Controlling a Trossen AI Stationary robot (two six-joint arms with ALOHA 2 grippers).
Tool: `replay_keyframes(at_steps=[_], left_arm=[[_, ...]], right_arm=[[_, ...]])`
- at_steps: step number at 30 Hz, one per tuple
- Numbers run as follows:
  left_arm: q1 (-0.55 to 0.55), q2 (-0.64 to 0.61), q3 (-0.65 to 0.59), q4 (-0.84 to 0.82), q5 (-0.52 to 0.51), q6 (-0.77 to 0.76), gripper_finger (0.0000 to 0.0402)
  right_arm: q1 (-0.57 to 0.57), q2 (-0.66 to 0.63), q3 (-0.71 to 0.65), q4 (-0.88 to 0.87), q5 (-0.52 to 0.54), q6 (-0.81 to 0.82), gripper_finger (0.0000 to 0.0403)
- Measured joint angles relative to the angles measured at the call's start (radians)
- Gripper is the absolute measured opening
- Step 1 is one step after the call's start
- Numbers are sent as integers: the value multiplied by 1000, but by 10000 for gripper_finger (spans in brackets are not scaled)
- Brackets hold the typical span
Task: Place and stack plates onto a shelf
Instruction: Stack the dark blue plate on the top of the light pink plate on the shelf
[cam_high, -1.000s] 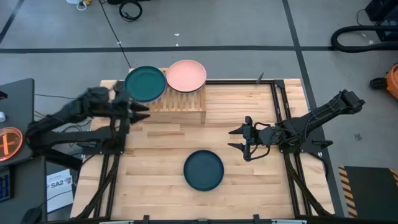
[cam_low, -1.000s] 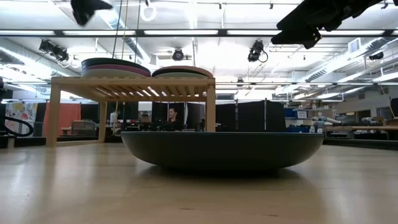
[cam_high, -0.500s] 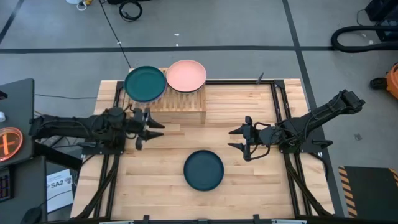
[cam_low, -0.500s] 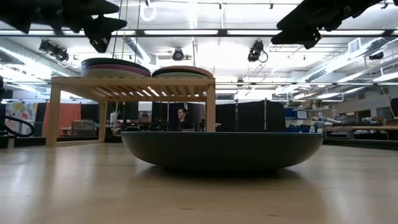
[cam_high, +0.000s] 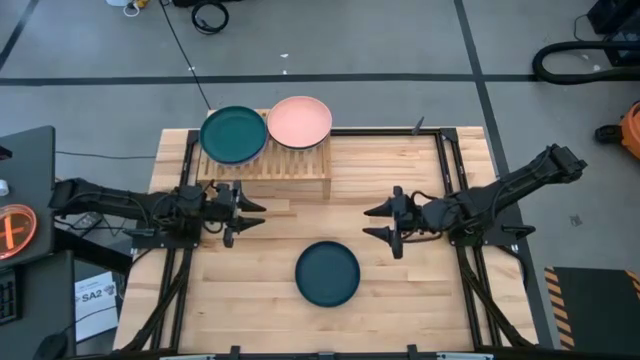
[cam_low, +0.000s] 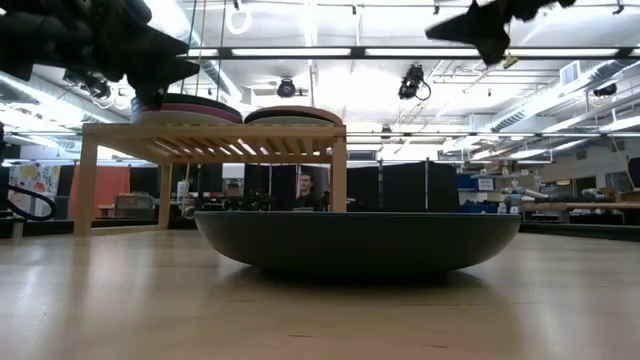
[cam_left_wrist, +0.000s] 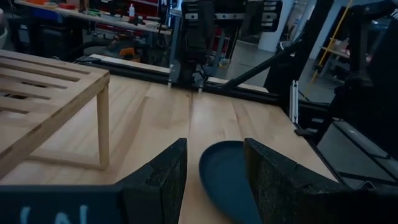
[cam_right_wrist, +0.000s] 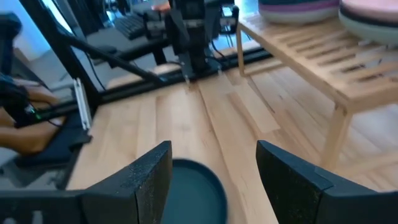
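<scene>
A dark teal plate (cam_high: 327, 273) lies flat on the table, near its near edge; it fills the low view as plate (cam_low: 357, 240). The light-wood shelf (cam_high: 290, 170) stands at the far edge. It carries two stacks of plates, one topped by a dark teal plate (cam_high: 233, 134), the other by a pink plate (cam_high: 299, 121). My left gripper (cam_high: 258, 213) hovers open in front of the shelf's left half, to the far left of the lone plate (cam_left_wrist: 227, 180). My right gripper (cam_high: 366, 222) hovers open to the far right of that plate (cam_right_wrist: 186, 186). Neither touches anything.
Bare wood lies between the two grippers and between the shelf and the lone plate. Black frame rails (cam_high: 445, 170) run along the table's left and right sides. The shelf's legs (cam_left_wrist: 102, 127) stand close to my left gripper. A person (cam_low: 305, 190) stands far behind the table.
My left gripper has drawn back from the shelf, moving toward the near edge and the table's middle and coming down; it now points level toward the right arm. My right gripper has risen slightly. The plates have not moved.
</scene>
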Motion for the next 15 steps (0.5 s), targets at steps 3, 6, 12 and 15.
replay_keyframes(at_steps=[3,6,12,15], left_arm=[[-6,-1,0,3,-1,0,165],[-6,0,0,2,-1,0,165],[-6,0,0,1,-1,0,165],[-5,0,0,0,-1,0,165]], right_arm=[[0,0,43,-9,0,-3,238],[0,10,92,-9,0,-33,238],[0,73,212,-77,0,-63,238],[0,128,287,-159,0,-58,238]])
